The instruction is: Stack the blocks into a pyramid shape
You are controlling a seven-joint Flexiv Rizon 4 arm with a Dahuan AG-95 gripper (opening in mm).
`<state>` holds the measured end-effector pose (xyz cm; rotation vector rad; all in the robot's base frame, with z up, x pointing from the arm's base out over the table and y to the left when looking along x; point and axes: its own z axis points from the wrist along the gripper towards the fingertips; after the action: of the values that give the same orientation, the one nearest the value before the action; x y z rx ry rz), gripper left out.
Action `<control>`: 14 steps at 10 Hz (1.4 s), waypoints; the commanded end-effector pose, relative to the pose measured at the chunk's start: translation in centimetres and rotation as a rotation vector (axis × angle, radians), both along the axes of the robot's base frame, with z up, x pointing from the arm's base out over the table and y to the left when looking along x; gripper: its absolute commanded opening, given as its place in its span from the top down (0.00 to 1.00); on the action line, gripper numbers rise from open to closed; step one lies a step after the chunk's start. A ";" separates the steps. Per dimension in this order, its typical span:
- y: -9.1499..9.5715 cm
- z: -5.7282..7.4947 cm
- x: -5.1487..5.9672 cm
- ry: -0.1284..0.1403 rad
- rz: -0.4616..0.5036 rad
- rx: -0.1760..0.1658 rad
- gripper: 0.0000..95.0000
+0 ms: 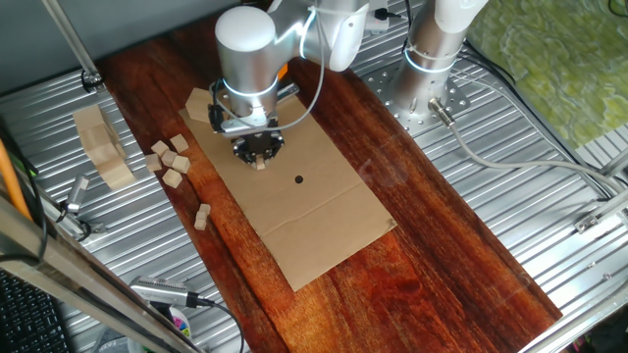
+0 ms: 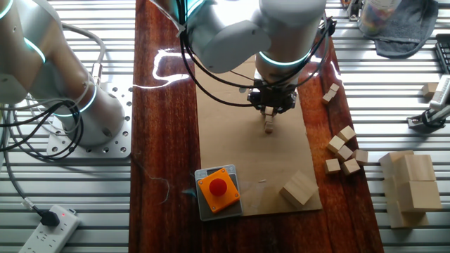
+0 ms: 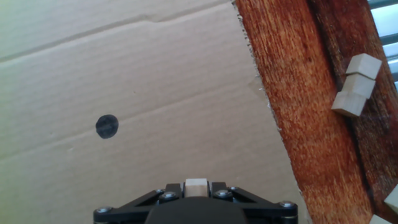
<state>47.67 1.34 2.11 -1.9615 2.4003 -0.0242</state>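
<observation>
My gripper [image 1: 259, 157] hangs over the cardboard sheet [image 1: 324, 216] near its back left part. It is shut on one small pale wooden cube [image 1: 260, 164], held just above the sheet; the cube shows between the jaws in the hand view [image 3: 196, 186] and below the fingers in the other fixed view [image 2: 268, 127]. Several loose cubes [image 1: 170, 160] lie in a cluster on the dark wood left of the sheet, also in the other fixed view [image 2: 344, 149]. Three more cubes [image 1: 202, 217] lie nearer the front; they show in the hand view [image 3: 356, 84].
A black dot [image 1: 298, 179] marks the cardboard right of the gripper. A big pale wooden slab block [image 1: 102, 145] lies at the far left. A large wooden cube [image 1: 201, 104] sits behind the gripper. An orange button box [image 2: 217, 190] stands at the sheet's end.
</observation>
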 end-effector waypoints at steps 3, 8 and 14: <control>-0.1 -0.2 -0.2 -0.004 0.015 -0.002 1.00; 0.0 -0.2 -0.2 -0.009 0.019 0.000 1.00; 0.0 -0.3 -0.1 -0.030 0.047 -0.002 0.80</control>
<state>47.48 1.27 1.92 -2.0060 2.3350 -0.0489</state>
